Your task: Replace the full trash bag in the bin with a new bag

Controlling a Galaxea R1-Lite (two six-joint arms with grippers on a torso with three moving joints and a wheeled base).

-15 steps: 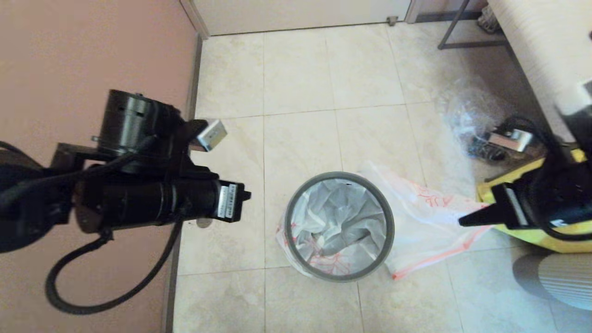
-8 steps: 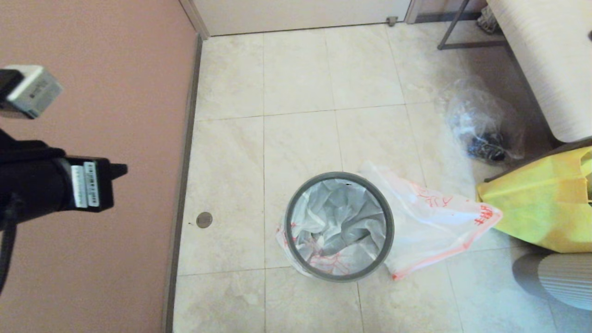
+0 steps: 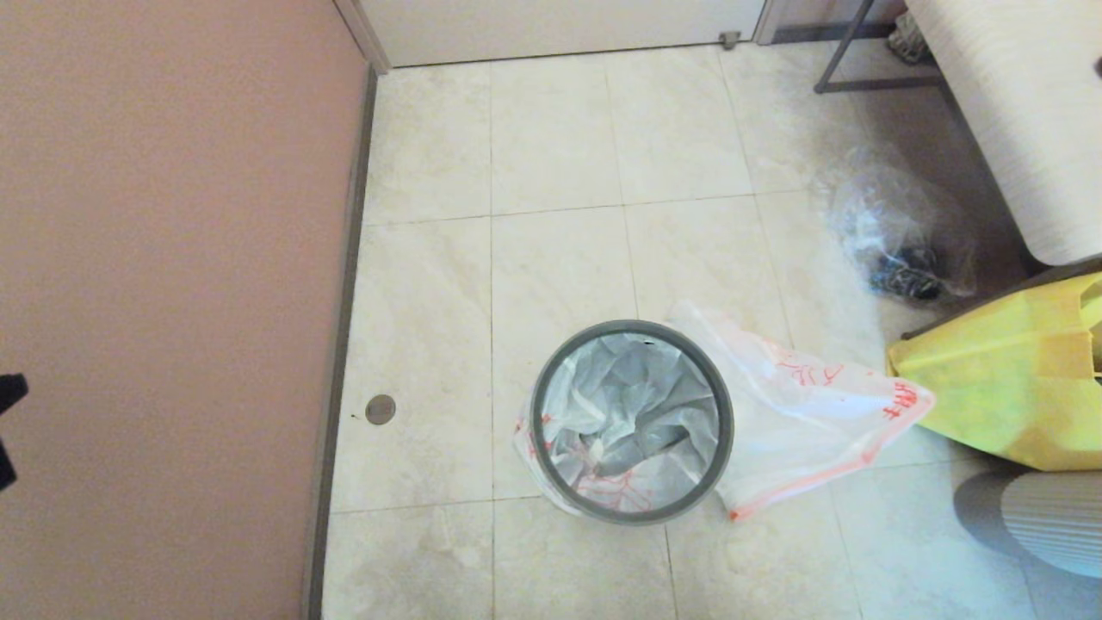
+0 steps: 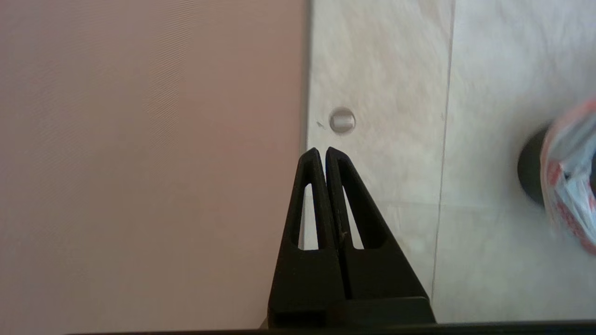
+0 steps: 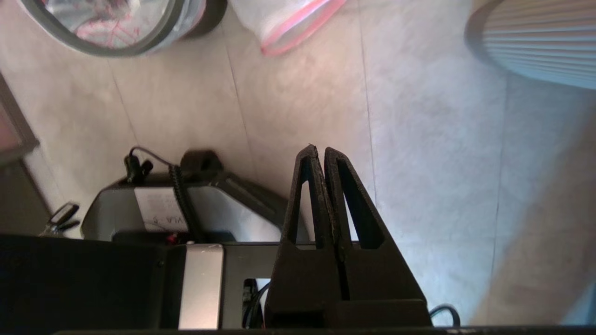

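Bin: our bin (image 3: pixel 631 421) stands upright on the tiled floor (image 3: pixel 560 138), near the middle of the head view, its grey hoop (image 3: pixel 727 430) sitting round the top.
New bag: a thin white bag with red print (image 3: pixel 620 413) lines the bin; we see its crumpled inside through the hoop, and a long loose part (image 3: pixel 809 405) spills over the rim to the right and lies flat on the floor.
Full bag: a clear tied bag with dark contents (image 3: pixel 895 237) rests on the floor farther back on the right, well apart from the bin.
Yellow bag: a big yellow bag (image 3: pixel 1007 387) sits at the right edge, just beside the tip of the loose white plastic.
Left tool (image 4: pixel 322 151): our left tool is pressed together with nothing in it, held over the floor by the pink wall (image 3: pixel 164 258), close to a small round floor plug (image 4: pixel 342 120).
Right tool (image 5: pixel 316 150): our right tool is pressed together and empty, hanging over bare tiles near our base (image 5: pixel 153 209), apart from the bin.
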